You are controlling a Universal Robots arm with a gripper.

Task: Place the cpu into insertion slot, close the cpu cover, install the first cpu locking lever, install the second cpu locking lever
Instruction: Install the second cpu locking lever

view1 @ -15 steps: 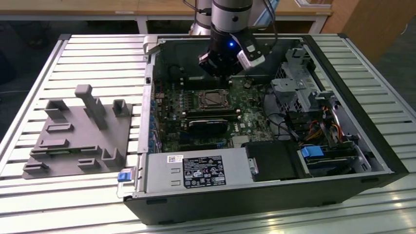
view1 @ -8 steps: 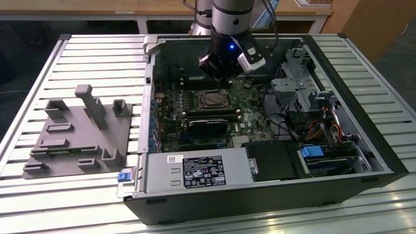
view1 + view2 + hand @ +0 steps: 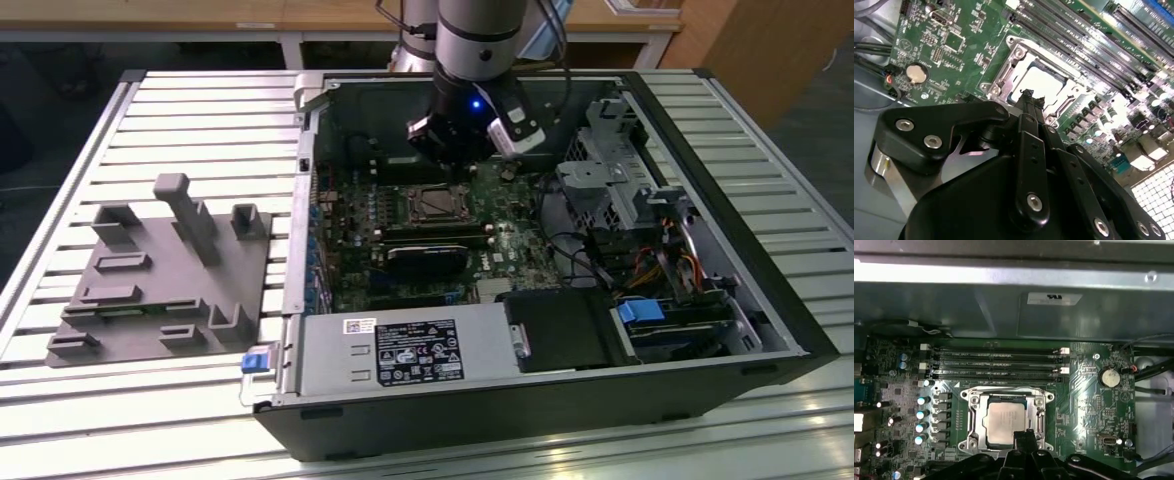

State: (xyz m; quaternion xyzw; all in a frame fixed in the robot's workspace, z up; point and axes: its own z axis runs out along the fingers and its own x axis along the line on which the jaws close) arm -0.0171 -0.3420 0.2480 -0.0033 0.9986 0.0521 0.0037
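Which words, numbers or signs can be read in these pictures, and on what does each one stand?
None can be read with certainty.
Small white sticker on the power supply box: too small.
Black label beside it: blurred.
Pale sticker on the case wall: blurred.
Print on the chip: too faint.

The cpu [image 3: 1005, 420], pale silvery square, lies flat in the insertion slot [image 3: 972, 416], framed by the cpu cover [image 3: 1040, 416], just beyond the fingertips [image 3: 1025, 436].
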